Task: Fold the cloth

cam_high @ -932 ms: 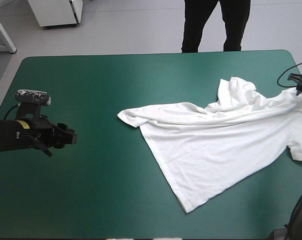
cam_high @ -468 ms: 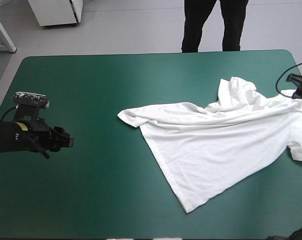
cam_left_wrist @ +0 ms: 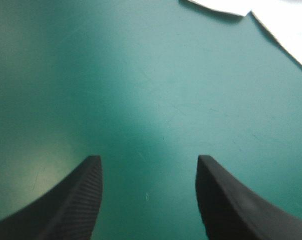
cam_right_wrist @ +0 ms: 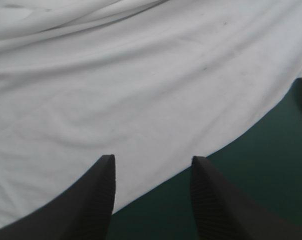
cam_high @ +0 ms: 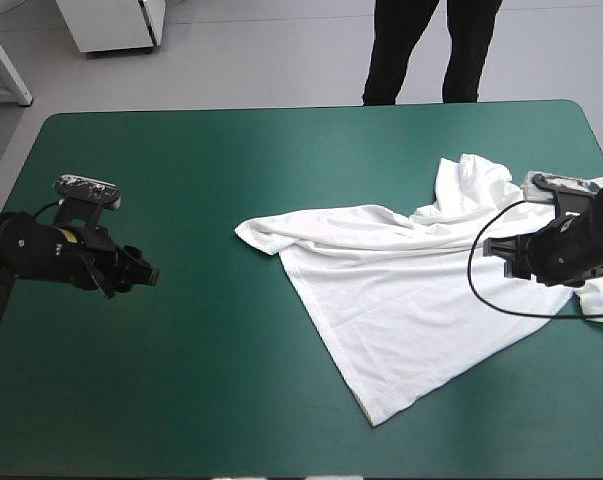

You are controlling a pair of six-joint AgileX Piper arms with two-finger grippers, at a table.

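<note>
T-shirt (cam_high: 411, 290) lies spread on the right half of the table (cam_high: 181, 400). It is rumpled toward the far right corner, and one corner points at the near edge. My left gripper (cam_high: 149, 273) hangs over bare teal-green cover (cam_left_wrist: 140, 100) near the left edge, jaws apart, well apart from the T-shirt. My right gripper (cam_high: 493, 249) hangs over the T-shirt by the right edge, jaws apart, the hem crossing under them.

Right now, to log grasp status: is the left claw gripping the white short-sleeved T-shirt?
No: the left claw stands open over bare teal-green table cover, the white short-sleeved T-shirt lying ahead of it, untouched.
</note>
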